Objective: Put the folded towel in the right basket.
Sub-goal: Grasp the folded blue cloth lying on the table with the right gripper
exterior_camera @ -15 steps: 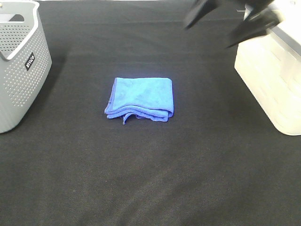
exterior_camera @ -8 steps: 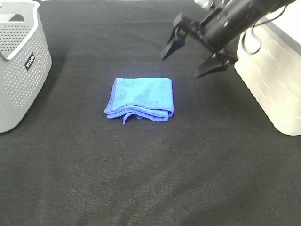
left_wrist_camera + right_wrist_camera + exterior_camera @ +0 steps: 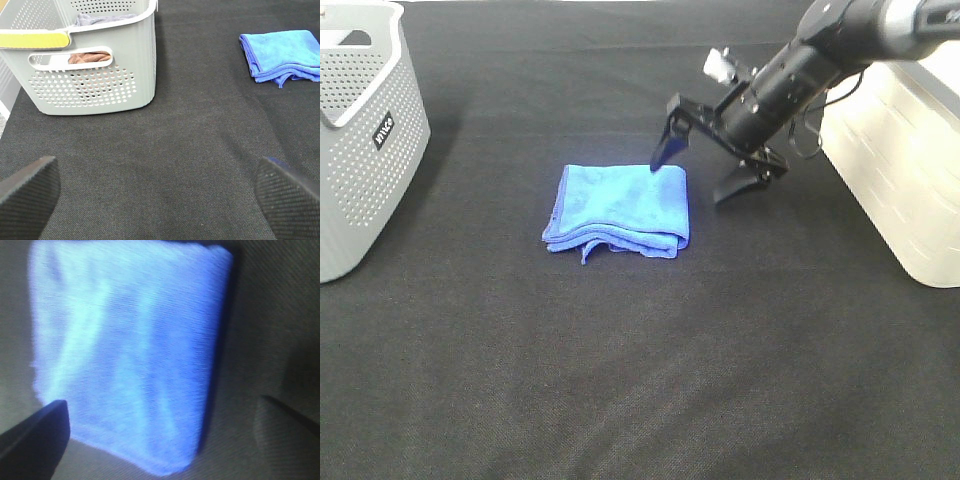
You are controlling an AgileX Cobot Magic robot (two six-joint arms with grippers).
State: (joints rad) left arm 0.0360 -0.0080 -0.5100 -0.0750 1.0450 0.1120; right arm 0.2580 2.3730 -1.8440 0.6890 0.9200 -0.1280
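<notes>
The folded blue towel (image 3: 618, 208) lies flat on the black table, mid-table. It also shows in the left wrist view (image 3: 282, 54) and fills the right wrist view (image 3: 130, 350). My right gripper (image 3: 695, 172) is open and low at the towel's far right corner, one fingertip (image 3: 661, 153) over the towel's edge, the other (image 3: 735, 187) on the cloth to its right. The white right basket (image 3: 900, 160) stands at the right edge. My left gripper (image 3: 160, 190) is open and empty over bare table, near the grey basket.
A grey perforated basket (image 3: 360, 140) stands at the far left and holds cloths, as the left wrist view (image 3: 90, 75) shows. The black tablecloth (image 3: 640, 380) covers the whole surface.
My right arm has come down from the far right, near the white basket, to the towel's far right corner, still open. The towel has not moved.
</notes>
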